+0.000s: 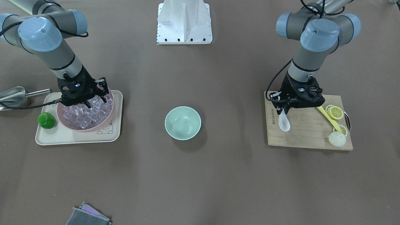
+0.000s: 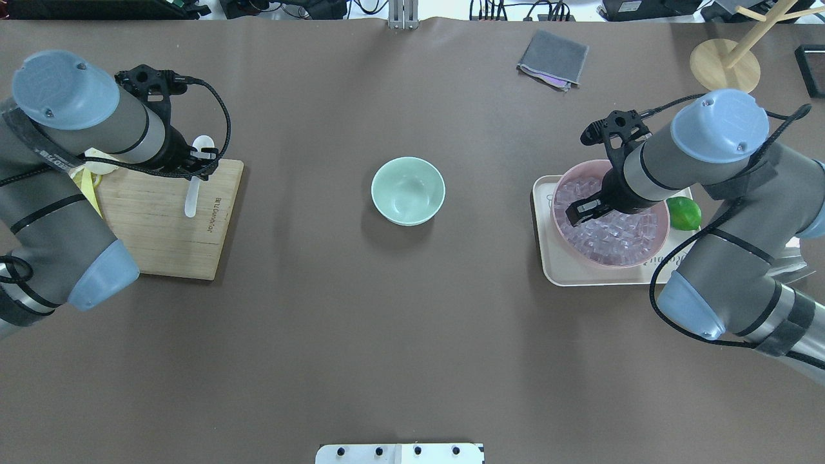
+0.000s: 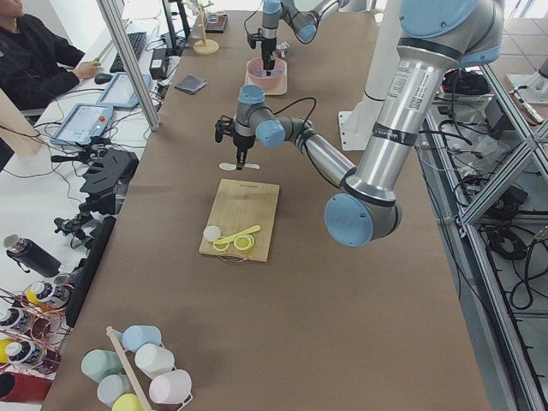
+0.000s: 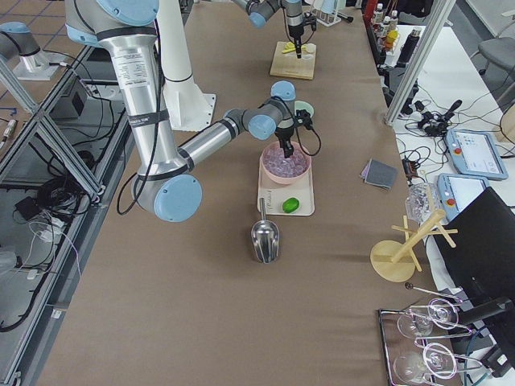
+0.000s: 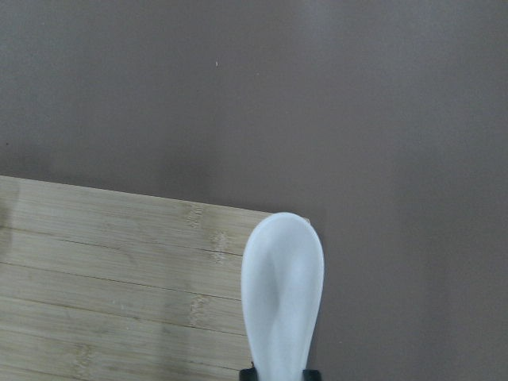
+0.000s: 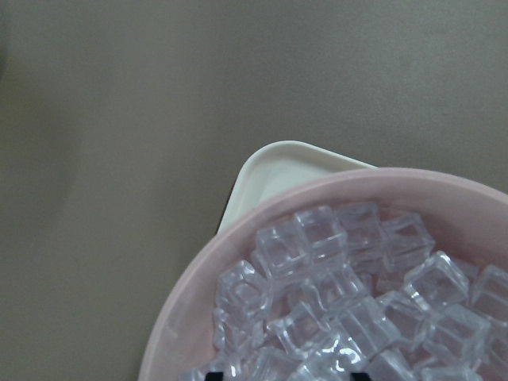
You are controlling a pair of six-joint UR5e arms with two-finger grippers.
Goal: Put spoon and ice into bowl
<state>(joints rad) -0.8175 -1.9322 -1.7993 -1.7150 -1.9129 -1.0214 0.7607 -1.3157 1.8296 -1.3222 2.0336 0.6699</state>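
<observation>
The spoon (image 5: 282, 302) is cut off at the left wrist view's lower edge, where only slivers of the fingertips (image 5: 246, 375) at its sides are seen; from the front its handle is covered by the left gripper (image 1: 282, 109). The pink bowl (image 6: 238, 262) is cropped by the right wrist view's right and lower edges. The tips of the right gripper (image 1: 90, 103) are seen against the ice (image 6: 333, 286); whether a cube is touched cannot be told. The scoop (image 1: 12, 97) is cut by the front view's left edge, the cloth (image 1: 89, 215) by its lower edge.
</observation>
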